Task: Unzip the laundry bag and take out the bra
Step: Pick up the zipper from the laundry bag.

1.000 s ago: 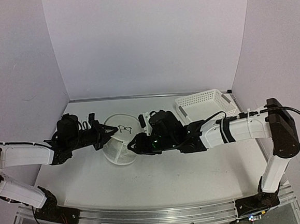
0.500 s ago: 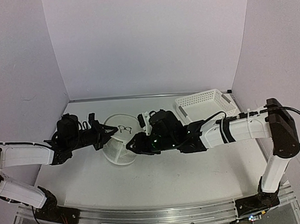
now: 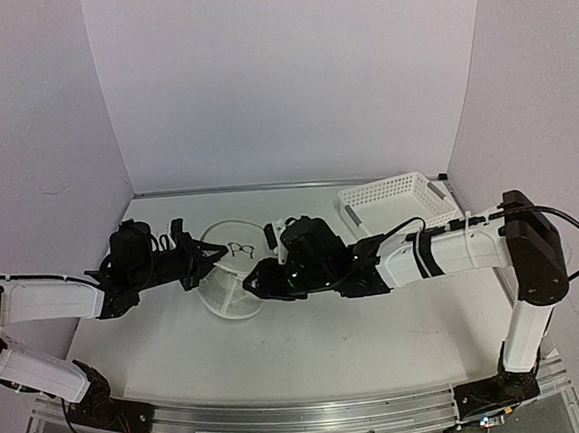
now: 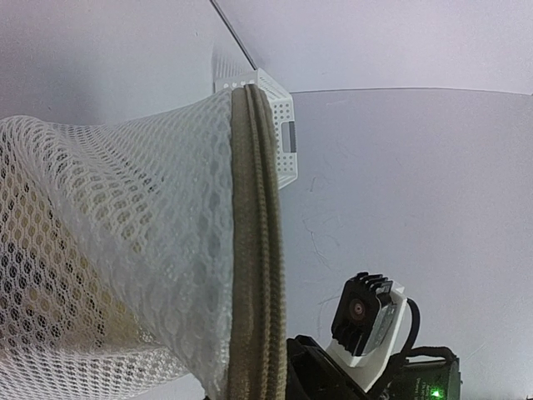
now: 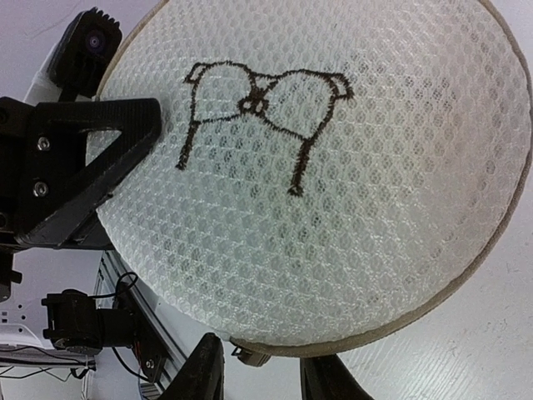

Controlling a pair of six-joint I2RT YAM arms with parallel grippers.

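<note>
The laundry bag [image 3: 230, 286] is a round white mesh pouch, tipped so its flat face with the black bra pictogram [image 5: 258, 108] faces the right wrist camera. My left gripper [image 3: 207, 255] is shut on the bag's left rim, and one of its black fingers [image 5: 83, 167] lies against the face's edge. A beige zipper band [image 4: 254, 250] runs round the bag. My right gripper [image 5: 265, 379] is open at the bag's lower rim, its two fingers either side of the small zipper pull [image 5: 250, 357] without clamping it. The bra is hidden; only a tan shade shows through the mesh.
A rectangular white perforated basket [image 3: 394, 200] stands at the back right and also shows behind the bag, the basket [image 4: 279, 133]. The right arm's wrist camera [image 4: 364, 321] sits close beside the bag. Purple walls enclose the white table [image 3: 310, 345].
The right wrist has rolled and edged slightly left toward the bag. The left arm and the bag have stayed put.
</note>
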